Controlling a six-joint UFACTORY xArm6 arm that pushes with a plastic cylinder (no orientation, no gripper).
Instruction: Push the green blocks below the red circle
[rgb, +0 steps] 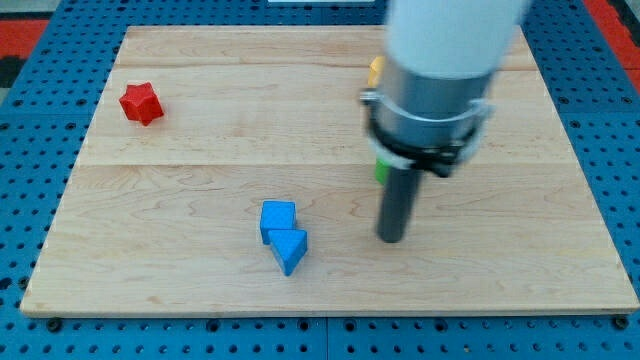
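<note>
Board (200, 290): pale wooden top on a blue pegboard; it carries every block.
Arm: a broad white and grey body fills the view's upper right and hides part of the board behind it.
Rod: dark, upright; the tip (391, 239) rests on bare wood at about 3 o'clock from the blue pair, apart from them. It has no jaws and holds nothing.
Blue blocks: a cube (277, 218) and a wedge-like piece (290, 249), touching, at the board's 6 o'clock.
Red star block (141, 102): at 10 o'clock, well apart from everything else.
Green block (381, 168): only a sliver shows beside the rod, at 12 o'clock from the tip; its shape cannot be told.
Yellow block (375, 70): a sliver at the arm's left edge, near 1 o'clock.
Red circle: not visible, possibly behind the arm.
Step advice: judged, the tip should come round to the green block's far side and push slowly and centrally, once the target is located.
</note>
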